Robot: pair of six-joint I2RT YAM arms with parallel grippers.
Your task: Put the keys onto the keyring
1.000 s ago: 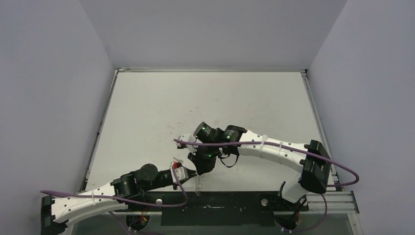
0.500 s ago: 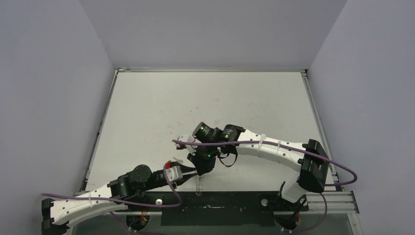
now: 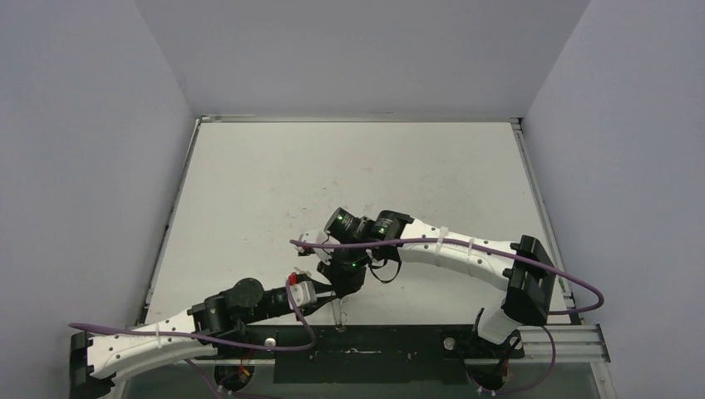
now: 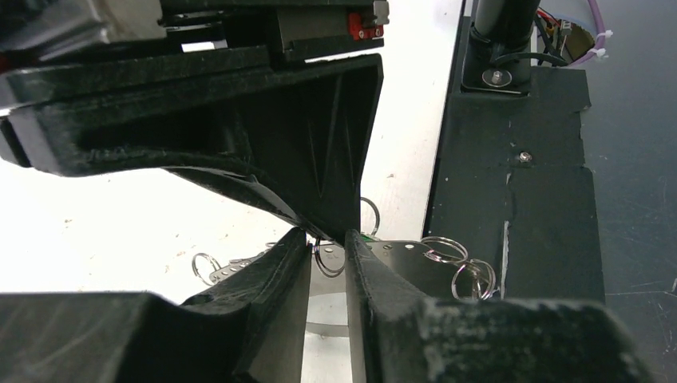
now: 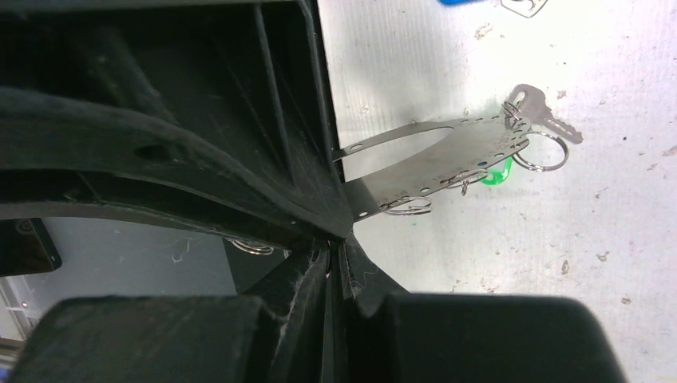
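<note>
Right tool (image 5: 337,239) is closed, pinching the near end of the keyring (image 5: 447,177). The flat perforated hoop sticks out from the tips, tilted over the surface (image 5: 495,263).

On the hoop's far rim there is a silver key (image 5: 536,114) and a small split ring (image 5: 549,152) beside it. More small rings hang on the lower edge. A green key (image 5: 499,171) head shows just past the rim, partly hidden, so can't tell if it is hooked on or lying under. A blue key (image 5: 459,2) is cut off at the top edge of the right wrist view, on the surface and apart from the hoop.

Left tool (image 4: 327,247): jaws a narrow gap apart, tips right under the right tool's black finger. A small ring (image 4: 327,262) sits in the gap. Can't tell whether it is pinched or just behind the tips. The keyring (image 4: 399,257) is just beyond the tips, with split rings at its edge.

In the top view both tools meet at the front middle of the surface (image 3: 332,174). Left tool (image 3: 327,293) comes in from the left, right tool (image 3: 339,291) points down from behind, and the tips are just beside each other. The keyring (image 3: 339,314) hangs below them at the edge of the black strip (image 3: 399,341). Keys are too small to tell from above.
</note>
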